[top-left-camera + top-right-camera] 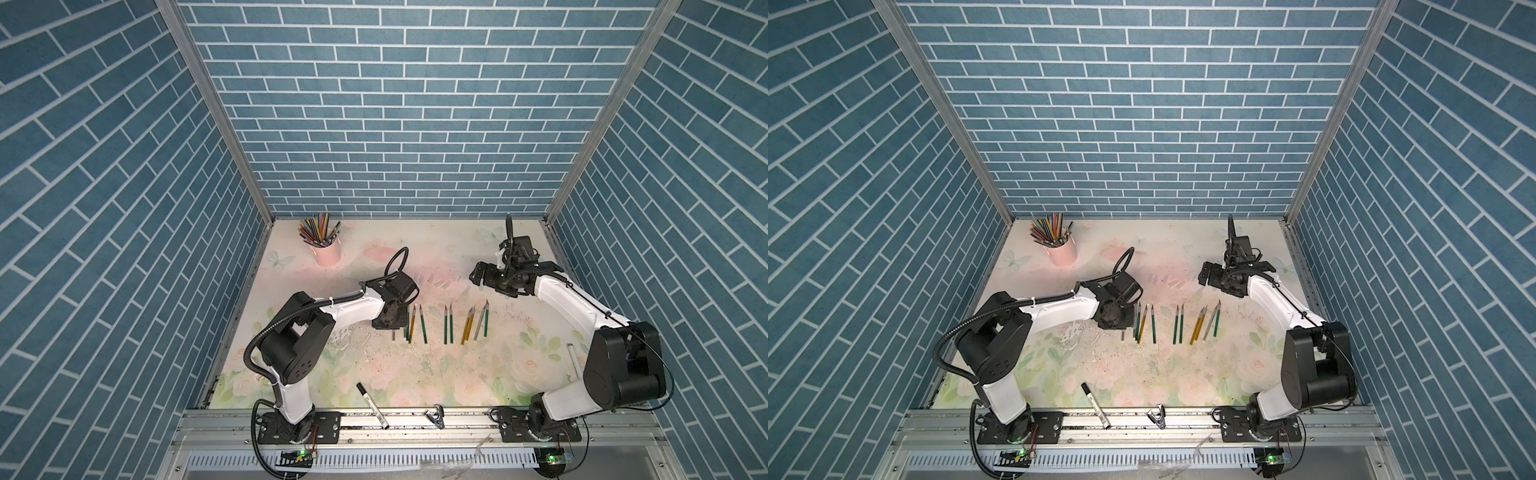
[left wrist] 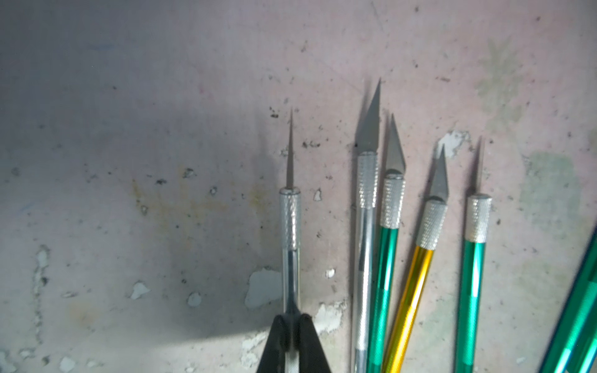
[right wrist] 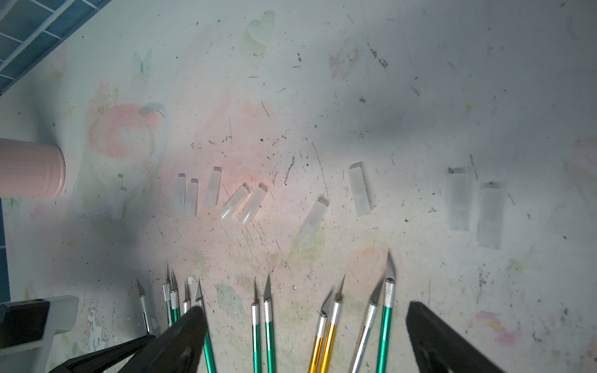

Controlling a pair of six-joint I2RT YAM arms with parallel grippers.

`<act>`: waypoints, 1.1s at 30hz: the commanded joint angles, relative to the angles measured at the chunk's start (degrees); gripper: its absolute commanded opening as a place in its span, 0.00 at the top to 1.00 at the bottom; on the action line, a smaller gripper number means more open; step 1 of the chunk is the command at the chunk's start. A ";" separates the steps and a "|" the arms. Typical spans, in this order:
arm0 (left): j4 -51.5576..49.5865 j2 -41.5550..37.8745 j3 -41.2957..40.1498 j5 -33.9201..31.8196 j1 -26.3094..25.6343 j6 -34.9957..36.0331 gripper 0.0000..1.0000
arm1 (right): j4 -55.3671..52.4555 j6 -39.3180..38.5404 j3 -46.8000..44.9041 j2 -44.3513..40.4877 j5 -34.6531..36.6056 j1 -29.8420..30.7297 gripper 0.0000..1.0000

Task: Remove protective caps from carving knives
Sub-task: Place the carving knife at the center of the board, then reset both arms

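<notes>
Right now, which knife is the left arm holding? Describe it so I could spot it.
Find the row of carving knives on the flowery table. At the row's end by the left arm, the left pincer is shut on a silver-handled knife. Its blade looks needle-thin, while the silver knife beside it shows a broad blade.

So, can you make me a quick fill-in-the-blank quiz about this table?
The left gripper is shut on a knife with a ___ handle.
The right gripper is ___ and holds nothing.
The pencils stand in a ___ cup.
All the clear caps are ___ the knives.
Missing words: silver; open; pink; off.
</notes>
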 commanded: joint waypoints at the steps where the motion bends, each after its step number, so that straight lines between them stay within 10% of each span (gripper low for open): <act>1: -1.12 0.50 -0.20 -1.96 -0.28 -2.16 0.91 | 0.35 -1.27 -0.97 -1.57 -0.66 -0.54 0.02; 19: -3.92 -1.93 1.17 -3.67 -0.30 -3.16 0.69 | 1.53 -1.49 -3.77 -3.76 -1.10 -2.98 0.02; 33: -7.64 -9.04 9.60 -8.88 0.30 5.71 0.09 | 3.96 -5.37 -3.79 -4.48 1.33 -7.08 0.02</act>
